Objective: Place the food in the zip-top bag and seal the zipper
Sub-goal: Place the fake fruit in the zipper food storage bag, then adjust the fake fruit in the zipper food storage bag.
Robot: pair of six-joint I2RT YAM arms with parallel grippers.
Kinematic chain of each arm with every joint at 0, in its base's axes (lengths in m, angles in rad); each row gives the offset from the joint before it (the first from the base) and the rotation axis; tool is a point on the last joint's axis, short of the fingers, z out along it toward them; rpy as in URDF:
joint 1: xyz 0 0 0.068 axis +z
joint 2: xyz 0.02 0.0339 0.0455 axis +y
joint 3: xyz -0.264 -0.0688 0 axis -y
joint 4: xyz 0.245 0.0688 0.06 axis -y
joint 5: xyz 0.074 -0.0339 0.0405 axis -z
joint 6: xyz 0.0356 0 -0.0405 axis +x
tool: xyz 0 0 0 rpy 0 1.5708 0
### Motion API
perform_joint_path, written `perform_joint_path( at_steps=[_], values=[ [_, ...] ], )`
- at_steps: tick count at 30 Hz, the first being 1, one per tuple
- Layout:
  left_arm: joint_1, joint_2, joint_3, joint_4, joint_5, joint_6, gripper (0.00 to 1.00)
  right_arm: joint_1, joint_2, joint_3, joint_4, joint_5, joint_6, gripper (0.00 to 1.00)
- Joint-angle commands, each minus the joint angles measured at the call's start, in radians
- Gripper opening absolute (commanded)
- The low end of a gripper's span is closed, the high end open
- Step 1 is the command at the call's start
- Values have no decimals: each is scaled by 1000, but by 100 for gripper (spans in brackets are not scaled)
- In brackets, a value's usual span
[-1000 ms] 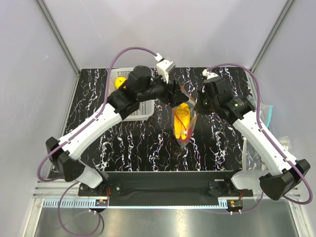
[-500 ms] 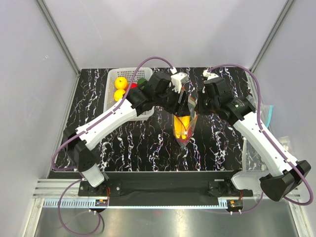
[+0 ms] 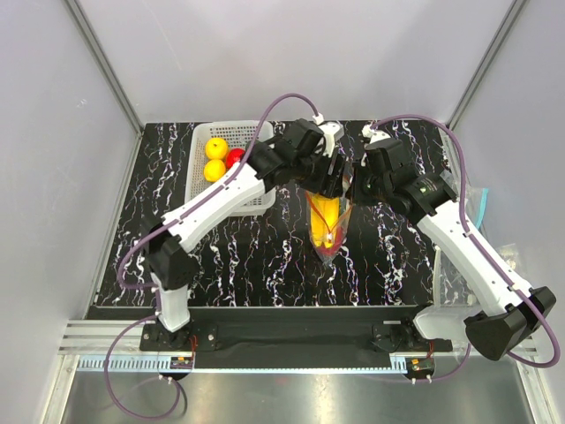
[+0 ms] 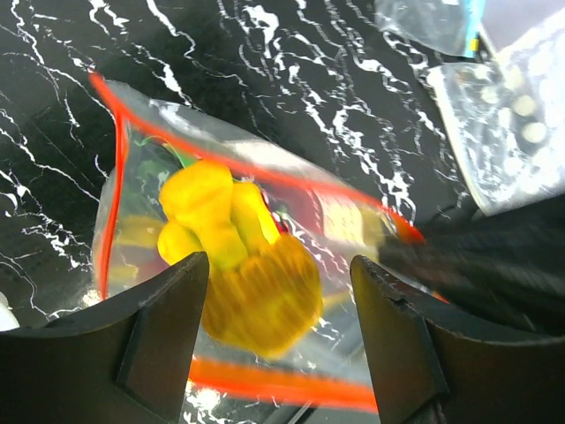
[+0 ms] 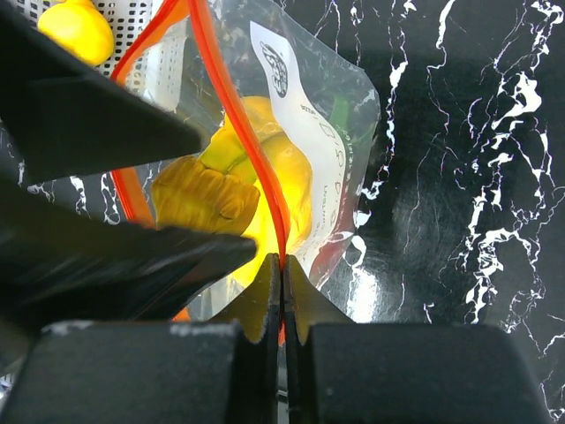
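My left gripper (image 4: 278,265) has come down towards the bag (image 3: 328,231). Its jaws are wide open, and yellow fruit (image 4: 221,221) sits inside. My right gripper (image 5: 281,265) pinches the zipper (image 5: 231,106). Round fruits (image 3: 214,159) still wait.

On my feeds I count one zip-top bag (image 3: 327,216), and it has one red-orange zipper (image 5: 231,115). At the bag I make out one banana bunch (image 4: 212,216) and one ridged yellow-orange fruit (image 4: 265,300), which is blurred. There is one white mesh basket (image 3: 240,132), holding two round yellow fruits (image 3: 215,147) and one red fruit (image 3: 235,157). Off to the right I count one teal-edged clear bag (image 4: 424,22) and one bubbled sheet (image 4: 503,124).
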Motion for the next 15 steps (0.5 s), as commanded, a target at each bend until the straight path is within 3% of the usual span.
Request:
perform_joint_path(
  at_steps=[1, 7, 15],
  values=[
    [-1, 55, 111, -31, -47, -10, 70, -8, -34, -2, 53, -19, 3, 0],
    [-1, 90, 108, -100, -113, -23, 68, -8, -35, -8, 59, -20, 1, 0],
    [-10, 41, 53, -134, -90, -18, 65, -8, -41, -25, 70, -14, -3, 0]
  ],
)
